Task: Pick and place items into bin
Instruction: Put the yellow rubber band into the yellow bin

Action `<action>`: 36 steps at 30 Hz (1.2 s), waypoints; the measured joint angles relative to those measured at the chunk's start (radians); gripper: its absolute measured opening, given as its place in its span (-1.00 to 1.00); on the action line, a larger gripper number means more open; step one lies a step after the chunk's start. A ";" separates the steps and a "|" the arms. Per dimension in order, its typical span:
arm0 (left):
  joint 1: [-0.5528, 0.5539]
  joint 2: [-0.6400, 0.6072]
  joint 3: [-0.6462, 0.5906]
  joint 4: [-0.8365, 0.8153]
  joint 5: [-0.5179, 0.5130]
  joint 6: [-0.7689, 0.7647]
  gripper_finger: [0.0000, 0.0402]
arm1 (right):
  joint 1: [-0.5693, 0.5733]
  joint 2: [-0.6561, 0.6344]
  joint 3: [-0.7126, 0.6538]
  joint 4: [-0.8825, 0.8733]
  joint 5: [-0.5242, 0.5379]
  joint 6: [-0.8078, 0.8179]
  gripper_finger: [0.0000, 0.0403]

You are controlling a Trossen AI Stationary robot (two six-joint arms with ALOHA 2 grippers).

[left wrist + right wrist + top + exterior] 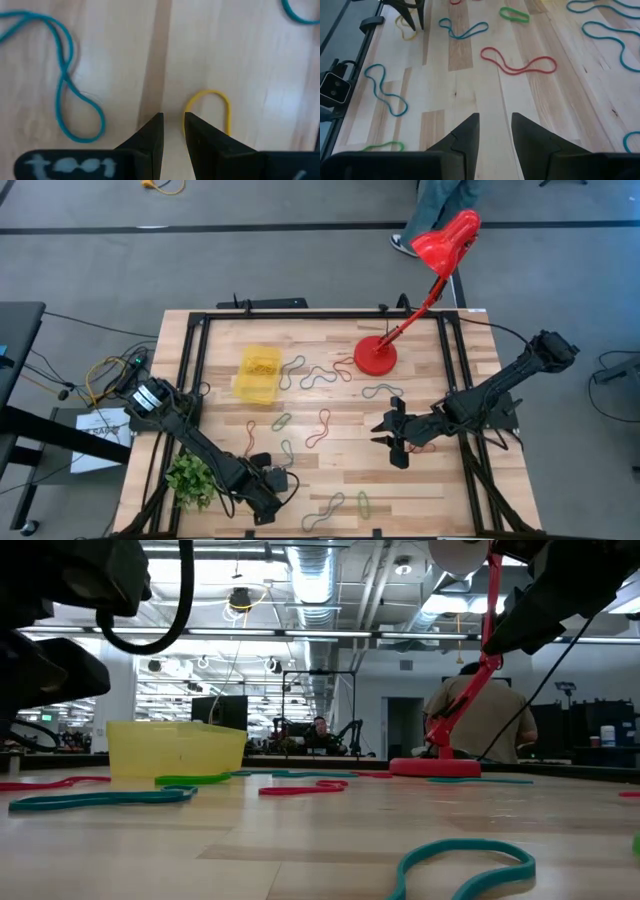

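Observation:
The yellow bin stands at the far left of the table with a few yellow loops in it; it also shows in the low view. Many thin loops lie flat on the wood: red, green, teal. My left gripper is low at the near edge, its fingers a narrow gap apart. It stands at one end of a yellow loop that lies on the table. My right gripper hovers right of centre, open and empty, with a red loop ahead of it. My left gripper points down at the yellow loop's near end. One finger hides that strand, so I cannot tell whether it touches the loop. The loop lies flat on the table.
A red lamp stands with its round base on the far middle of the table. A green leafy plant sits at the near left corner beside my left arm. A teal loop lies close to my left gripper. A person stands beyond the far edge.

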State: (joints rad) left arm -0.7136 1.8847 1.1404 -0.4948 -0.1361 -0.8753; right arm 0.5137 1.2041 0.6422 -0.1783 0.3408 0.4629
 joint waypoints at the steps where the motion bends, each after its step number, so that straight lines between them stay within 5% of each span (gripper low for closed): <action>1: -0.001 0.000 0.000 -0.004 -0.009 -0.001 -0.67 | 0.000 0.000 0.000 0.000 0.000 0.000 -0.47; 36: -0.051 0.052 0.002 0.056 -0.080 -0.009 -0.67 | 0.000 0.000 0.001 -0.001 0.000 0.000 -0.47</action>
State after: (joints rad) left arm -0.7650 1.9364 1.1424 -0.4388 -0.2165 -0.8845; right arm 0.5138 1.2041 0.6430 -0.1795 0.3408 0.4629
